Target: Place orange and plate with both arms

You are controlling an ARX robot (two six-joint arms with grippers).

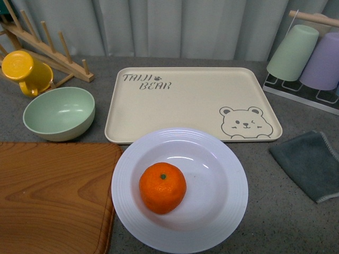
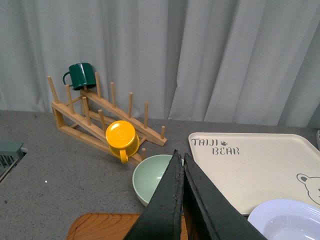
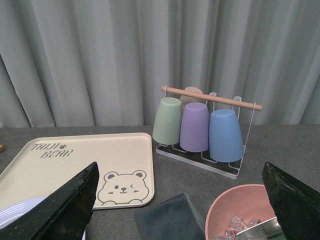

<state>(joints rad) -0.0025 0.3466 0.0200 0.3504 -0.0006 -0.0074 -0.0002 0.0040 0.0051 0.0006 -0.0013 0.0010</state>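
On the plate (image 1: 235, 211), the orange (image 1: 162, 188) was seen.
Left gripper (image 2: 181, 159) was found closed; right gripper (image 3: 180, 166) was spread wide.

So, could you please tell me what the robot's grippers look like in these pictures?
Only the wrist views show them. The left gripper has two matte black fingers, wedge-shaped and tapering to thin tips with slightly rough edges. The right gripper has the same black, tapering fingers. No cables, markings or arm links are visible.

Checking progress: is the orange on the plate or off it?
On it. The orange sits in the well of the plate, left of centre, green stem spot facing up.
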